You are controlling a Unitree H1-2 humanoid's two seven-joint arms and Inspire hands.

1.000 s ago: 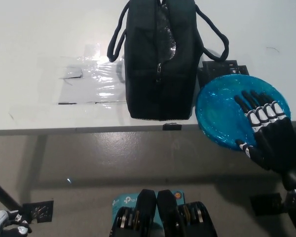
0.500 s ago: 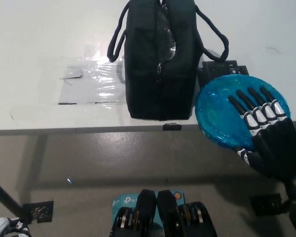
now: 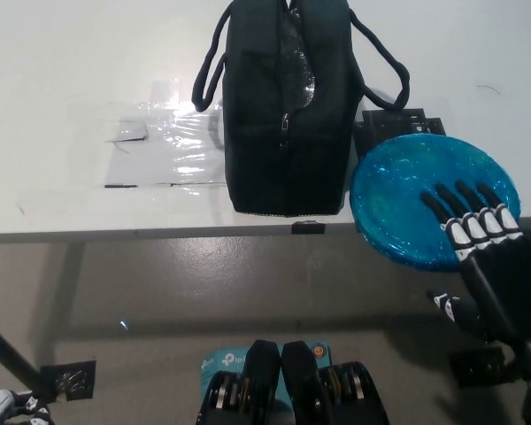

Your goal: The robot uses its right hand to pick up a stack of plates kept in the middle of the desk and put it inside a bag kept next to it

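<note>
The black right hand (image 3: 491, 257) lies flat with its fingers (image 3: 467, 212) stretched out and spread apart, holding nothing. The fingertips reach over the near right part of the blue plates (image 3: 416, 190), while the palm and wrist sit off the desk's front edge. The thumb points out to the side below the plates' near rim, clear of it. From this steep angle it is hard to say whether the fingers press on the plates or float just above them.

The blue plates read as one glossy round disc, so how many are stacked cannot be told. They rest at the front of the white desk (image 3: 80, 53), with their near rim hanging out past the desk's edge. Just beside the plates, on the side away from the hand, stands the black bag (image 3: 286, 115), upright, its zip along the top and its looped handles falling to either side; plates and bag nearly touch. Behind the plates, partly hidden under their far rim, lies a small black square marker (image 3: 398, 124). Beyond the bag, a patch of clear shiny tape (image 3: 164, 146) is stuck on the desk.

Only a sliver of the white left hand (image 3: 4, 409) shows, far below the desk's edge at the frame's bottom corner, too little to judge its fingers.
</note>
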